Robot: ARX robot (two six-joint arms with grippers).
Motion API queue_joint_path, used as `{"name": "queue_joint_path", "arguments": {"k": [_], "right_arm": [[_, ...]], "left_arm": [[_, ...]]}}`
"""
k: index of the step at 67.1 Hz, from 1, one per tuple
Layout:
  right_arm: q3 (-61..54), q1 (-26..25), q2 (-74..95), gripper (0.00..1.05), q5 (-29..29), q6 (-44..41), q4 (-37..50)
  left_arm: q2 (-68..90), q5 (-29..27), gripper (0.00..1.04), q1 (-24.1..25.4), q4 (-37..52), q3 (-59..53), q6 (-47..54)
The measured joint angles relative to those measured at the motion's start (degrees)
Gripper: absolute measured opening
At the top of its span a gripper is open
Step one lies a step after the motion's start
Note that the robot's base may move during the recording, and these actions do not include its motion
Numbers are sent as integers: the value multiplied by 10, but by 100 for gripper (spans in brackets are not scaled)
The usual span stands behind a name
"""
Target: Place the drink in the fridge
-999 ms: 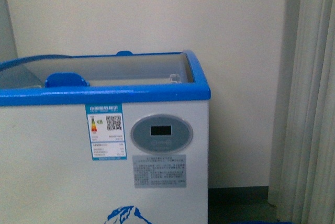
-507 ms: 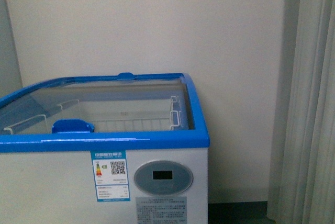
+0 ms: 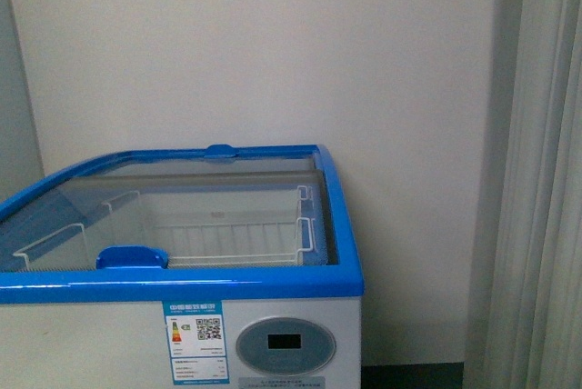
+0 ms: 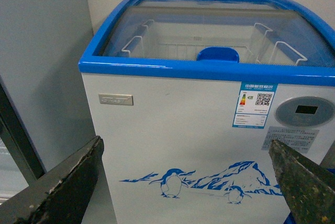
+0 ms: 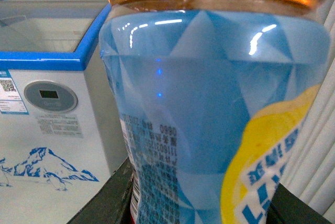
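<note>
The fridge is a white chest freezer with a blue rim, a curved glass top and a round grey display; white wire baskets show inside. In the left wrist view the fridge shows its penguin graphic, and my left gripper hangs open in front of it, fingers wide apart. My right gripper is shut on the drink, a bottle with a light-blue and yellow label and amber liquid that fills the right wrist view. The fridge stands beyond it. Neither gripper appears in the front view.
A blue handle sits on the glass lid near the front rim. A white wall rises behind the fridge, and a pale curtain hangs beside it. A grey cabinet side stands next to the fridge in the left wrist view.
The front view has risen: the fridge sits lower in frame, and I now look down through the glass top at the wire baskets inside.
</note>
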Motion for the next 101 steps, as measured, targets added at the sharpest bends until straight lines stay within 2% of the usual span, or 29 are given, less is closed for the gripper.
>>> {"name": "queue_joint_path", "arguments": {"k": [10, 11, 14, 15, 17, 20, 23, 37, 42, 55, 72, 88, 92, 101], "right_arm": [[0, 0, 0, 40, 0, 0, 0], [0, 0, 0, 40, 0, 0, 0], [0, 0, 0, 40, -1, 0, 0], [0, 0, 0, 40, 0, 0, 0], [0, 0, 0, 40, 0, 0, 0], [0, 0, 0, 40, 0, 0, 0], [0, 0, 0, 40, 0, 0, 0], [0, 0, 0, 40, 1, 0, 0], [0, 0, 0, 40, 1, 0, 0], [0, 0, 0, 40, 1, 0, 0], [0, 0, 0, 40, 0, 0, 0], [0, 0, 0, 40, 1, 0, 0], [0, 0, 0, 40, 1, 0, 0], [0, 0, 0, 40, 1, 0, 0]], "left_arm": [[0, -5, 97, -1, 1, 0, -1], [2, -44, 97, -11, 15, -3, -11], [5, -99, 97, -30, 38, -8, -20], [9, -151, 97, -49, 54, -10, -36], [11, -214, 97, -69, 62, -10, -49], [18, -251, 97, -75, 62, -10, -61], [27, -254, 97, -74, 60, -10, -66], [98, -178, 97, -38, 73, 0, -76], [151, -131, 97, -18, 112, 7, -73], [265, -85, 97, -2, 197, 21, -67], [467, 9, 97, 16, 311, 71, -33], [639, 91, 97, 42, 340, 162, 10], [688, 125, 97, 52, 336, 198, 29], [780, 161, 97, 65, 322, 276, 68]]}}
